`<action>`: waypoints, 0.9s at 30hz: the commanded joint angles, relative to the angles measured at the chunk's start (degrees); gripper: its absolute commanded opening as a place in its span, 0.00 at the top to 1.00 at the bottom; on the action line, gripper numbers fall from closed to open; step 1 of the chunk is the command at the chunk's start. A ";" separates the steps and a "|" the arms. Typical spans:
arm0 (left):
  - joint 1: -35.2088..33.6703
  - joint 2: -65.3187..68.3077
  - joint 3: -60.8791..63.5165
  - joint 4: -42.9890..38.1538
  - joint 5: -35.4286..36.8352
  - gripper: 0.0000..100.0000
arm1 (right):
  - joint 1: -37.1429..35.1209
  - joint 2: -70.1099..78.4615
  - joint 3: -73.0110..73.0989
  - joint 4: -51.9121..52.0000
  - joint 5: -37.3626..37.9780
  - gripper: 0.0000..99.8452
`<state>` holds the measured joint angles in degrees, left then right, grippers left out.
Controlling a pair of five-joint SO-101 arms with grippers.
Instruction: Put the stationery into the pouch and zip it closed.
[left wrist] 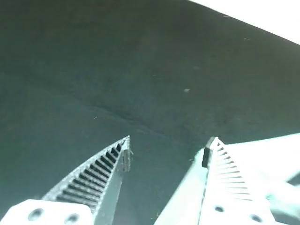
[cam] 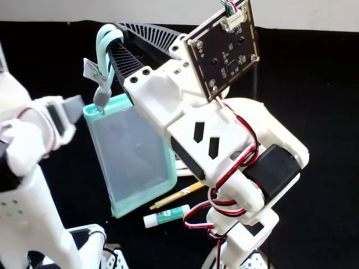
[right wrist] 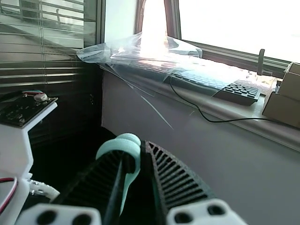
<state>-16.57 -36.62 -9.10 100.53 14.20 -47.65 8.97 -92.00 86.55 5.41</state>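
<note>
- Up at the upper left of the high view, my right claw [cam: 116, 43] is pinched tight on the mint loop [cam: 104, 47] of the pouch [cam: 132, 157], which hangs tilted just below it.
- At the left edge, my left claw [cam: 70, 114] sits right beside the pouch's top corner, jaws spread apart with nothing between them.
- Near the pouch's lower edge, a yellow pen [cam: 179, 195] and a white-green tube [cam: 167, 216] lie on the black table [cam: 314, 84].

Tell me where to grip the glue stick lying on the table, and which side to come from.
Take the glue stick at mid-barrel from straight above, fingers closing across its narrow width: it lies flat, long and thin. The yellow pencil lies apart beyond it and the pouch hangs close behind, so keep to the near side.
</note>
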 commanded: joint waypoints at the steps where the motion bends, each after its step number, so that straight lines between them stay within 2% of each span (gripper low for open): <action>1: 3.56 -1.19 -0.13 0.70 0.35 0.73 | 0.75 -1.80 -0.75 0.22 0.26 0.99; 10: 3.47 -1.10 0.31 0.62 0.26 0.73 | 0.75 -1.80 -1.01 0.22 0.26 0.99; 22: 3.47 -1.63 11.65 0.62 -2.64 0.73 | 0.75 -1.98 -1.19 0.22 0.26 0.99; 24: 3.47 -1.63 12.97 0.70 -2.99 0.76 | 0.75 -2.07 -1.19 0.22 0.26 0.99; 27: 3.74 -1.71 14.81 0.70 -7.65 0.86 | 0.75 -2.07 -1.27 0.13 0.26 0.99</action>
<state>-13.85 -38.29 3.47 100.18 10.42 -47.65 9.05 -92.00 86.64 5.49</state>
